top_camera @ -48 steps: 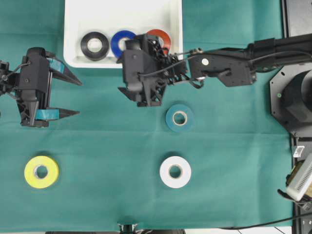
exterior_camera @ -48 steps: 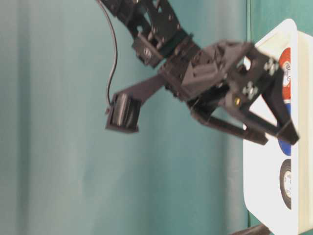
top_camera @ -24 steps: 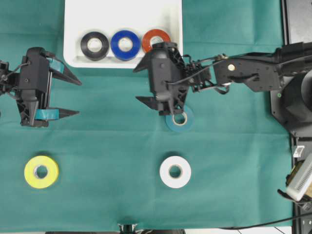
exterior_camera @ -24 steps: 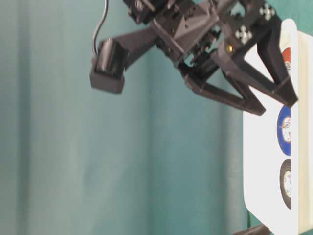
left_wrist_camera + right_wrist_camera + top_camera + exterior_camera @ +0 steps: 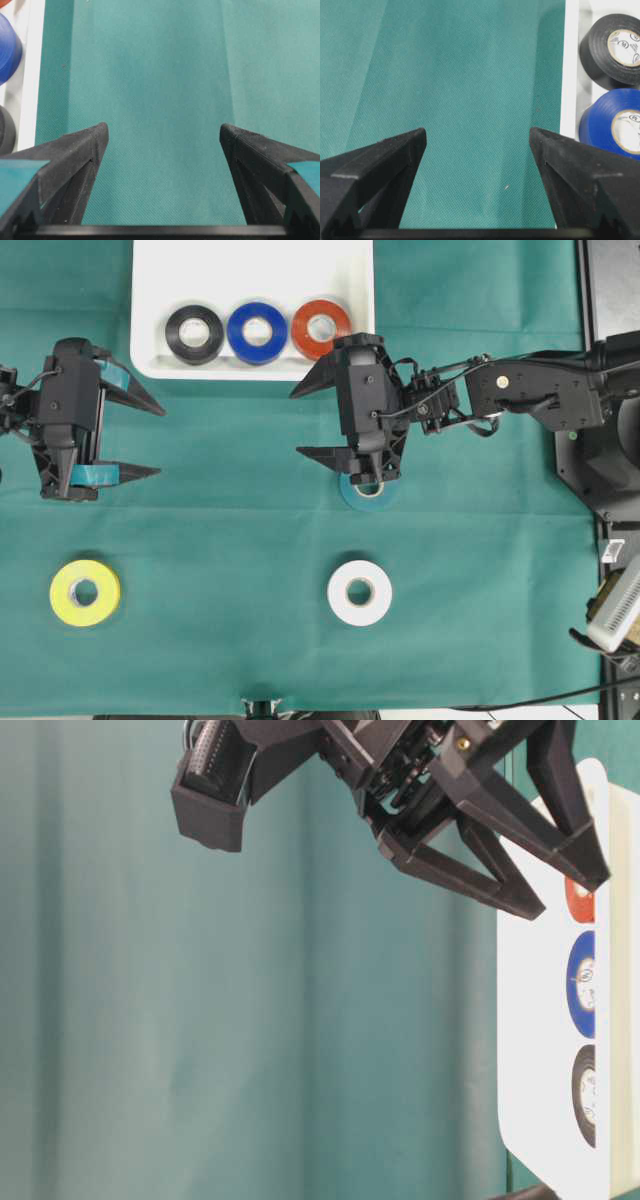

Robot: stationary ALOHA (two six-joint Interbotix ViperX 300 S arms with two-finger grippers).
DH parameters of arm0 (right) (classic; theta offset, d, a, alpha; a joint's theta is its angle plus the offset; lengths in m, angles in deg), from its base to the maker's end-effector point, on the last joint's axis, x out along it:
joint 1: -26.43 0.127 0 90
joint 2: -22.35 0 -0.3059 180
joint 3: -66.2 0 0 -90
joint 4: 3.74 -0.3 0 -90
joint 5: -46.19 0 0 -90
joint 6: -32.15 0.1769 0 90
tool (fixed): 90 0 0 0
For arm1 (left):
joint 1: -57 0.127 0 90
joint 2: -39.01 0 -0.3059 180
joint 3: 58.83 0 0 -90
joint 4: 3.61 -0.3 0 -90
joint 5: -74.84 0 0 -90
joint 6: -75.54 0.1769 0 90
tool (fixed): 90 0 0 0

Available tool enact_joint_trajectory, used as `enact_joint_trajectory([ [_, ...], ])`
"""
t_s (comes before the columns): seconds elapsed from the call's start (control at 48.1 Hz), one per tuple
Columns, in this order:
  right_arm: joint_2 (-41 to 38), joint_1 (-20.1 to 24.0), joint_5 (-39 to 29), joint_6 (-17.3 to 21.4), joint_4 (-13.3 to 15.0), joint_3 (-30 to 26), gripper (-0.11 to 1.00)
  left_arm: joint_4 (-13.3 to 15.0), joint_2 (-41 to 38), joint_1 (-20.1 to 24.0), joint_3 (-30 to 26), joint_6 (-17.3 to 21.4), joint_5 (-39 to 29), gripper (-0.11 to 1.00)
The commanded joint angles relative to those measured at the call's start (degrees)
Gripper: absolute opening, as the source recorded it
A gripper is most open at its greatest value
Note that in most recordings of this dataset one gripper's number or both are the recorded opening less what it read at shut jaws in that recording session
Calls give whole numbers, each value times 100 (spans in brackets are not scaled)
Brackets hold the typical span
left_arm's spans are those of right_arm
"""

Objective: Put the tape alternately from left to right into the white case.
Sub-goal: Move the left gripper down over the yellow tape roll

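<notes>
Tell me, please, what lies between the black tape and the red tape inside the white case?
The blue tape lies between the black tape and the red tape, seen in the overhead view.

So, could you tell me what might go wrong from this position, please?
1. The right end effector, open and empty, hangs close over the teal roll, which its body mostly hides from overhead; a descent could land on the roll instead of straddling it.
2. Its upper finger is near the white case rim and could clip it.
3. The red roll sits near the case's right wall, leaving little room for another.
</notes>
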Motion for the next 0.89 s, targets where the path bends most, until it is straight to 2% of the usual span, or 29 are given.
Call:
enact_joint_trajectory([
  [0.0, 141, 9, 62, 9, 0, -53, 85, 18, 79, 9, -44, 0, 62, 98],
  [0.229, 141, 18, 62, 9, 0, -44, 85, 18, 167, -176, -35, 9, -53, 98],
  [0.541, 141, 18, 44, 9, 0, -53, 85, 18, 431, -853, 149, 18, -439, 98],
  [0.873, 141, 18, 35, 9, 0, -44, 85, 18, 817, -1617, 466, 9, -457, 98],
])
